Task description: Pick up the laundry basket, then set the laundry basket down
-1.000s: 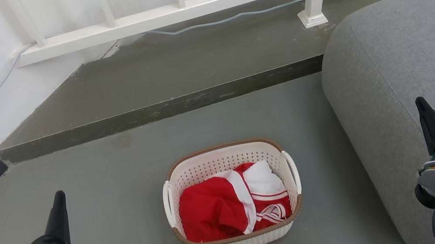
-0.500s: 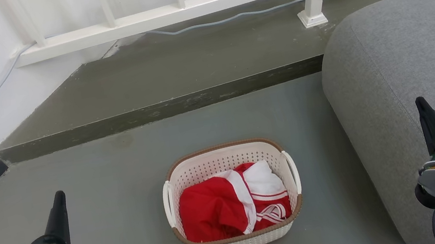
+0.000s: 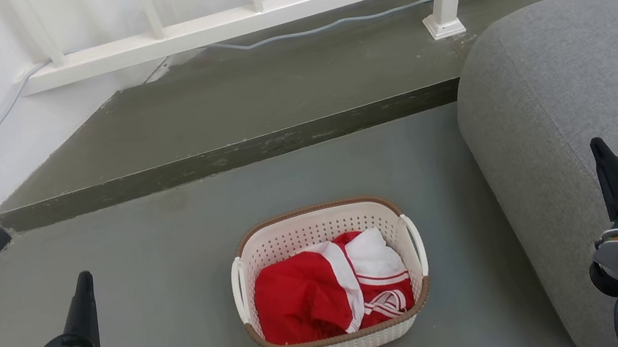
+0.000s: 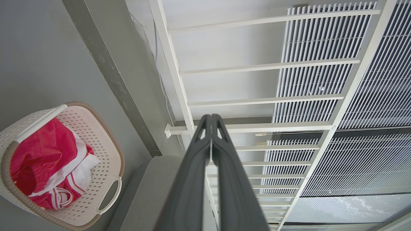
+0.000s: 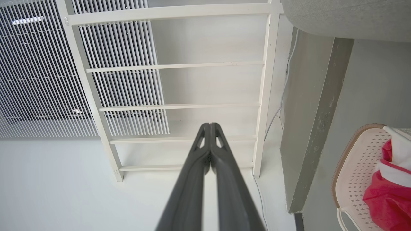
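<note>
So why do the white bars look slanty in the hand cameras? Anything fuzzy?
Left wrist view: the wide lens fans the railing out; the left gripper blurs near the bottom. Right wrist view: same lean, right gripper blurs low down. Head view: even light, laundry basket sharp.

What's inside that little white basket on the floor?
The laundry basket holds crumpled red and white clothing, piled toward the near side. Bare perforated wall shows at the far end. The clothing hides the bottom beneath it, so anything underneath cannot be seen.
</note>
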Available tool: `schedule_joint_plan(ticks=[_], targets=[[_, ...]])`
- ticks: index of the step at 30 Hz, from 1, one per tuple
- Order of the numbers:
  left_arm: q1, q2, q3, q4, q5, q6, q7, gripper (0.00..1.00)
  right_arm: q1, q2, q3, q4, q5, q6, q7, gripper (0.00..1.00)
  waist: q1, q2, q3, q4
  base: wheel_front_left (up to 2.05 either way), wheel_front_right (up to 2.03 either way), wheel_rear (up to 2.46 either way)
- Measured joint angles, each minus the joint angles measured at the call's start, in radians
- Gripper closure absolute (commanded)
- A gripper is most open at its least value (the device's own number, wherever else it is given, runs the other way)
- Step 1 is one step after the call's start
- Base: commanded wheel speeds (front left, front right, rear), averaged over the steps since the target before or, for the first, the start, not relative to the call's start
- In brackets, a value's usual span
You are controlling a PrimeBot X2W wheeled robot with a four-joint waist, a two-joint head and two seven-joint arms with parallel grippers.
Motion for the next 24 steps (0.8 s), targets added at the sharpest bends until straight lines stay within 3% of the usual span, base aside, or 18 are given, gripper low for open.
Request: schedule_joint_plan(ticks=[24], targets=[[0.000,0.000,0.000,0.000,0.000,0.000,0.000,1.00,0.000,0.000,0.000,0.000,0.000,0.000,0.000,1.00,0.0000,0.0000,0.000,0.000,0.00,0.00,0.00]])
